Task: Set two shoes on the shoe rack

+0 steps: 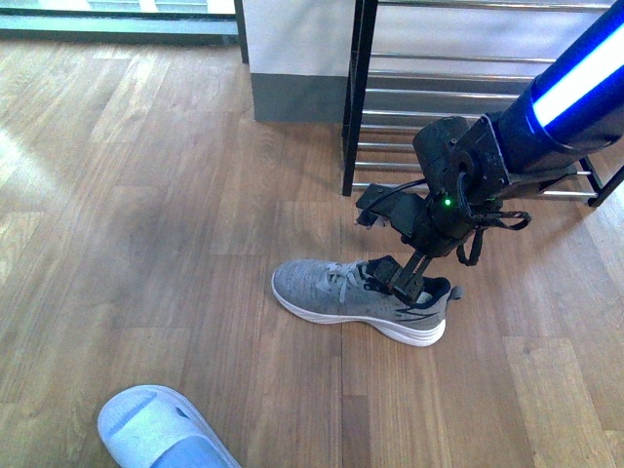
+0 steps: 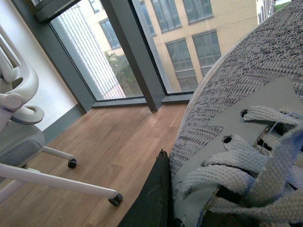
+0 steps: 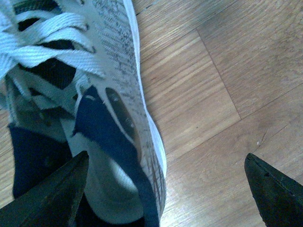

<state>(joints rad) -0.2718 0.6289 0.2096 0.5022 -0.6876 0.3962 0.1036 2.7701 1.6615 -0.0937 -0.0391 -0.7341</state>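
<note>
Right end effector (image 1: 403, 283), wide open, astride side wall of grey sneaker (image 1: 327, 292), one finger (image 3: 52, 194) inside collar.

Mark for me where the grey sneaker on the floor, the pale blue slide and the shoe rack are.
grey sneaker (image 1: 314, 290): front view, knit upper near the toe.
pale blue slide (image 1: 146, 421): front view, top of the strap.
shoe rack (image 1: 357, 97): front view, black upright post of the frame.
</note>
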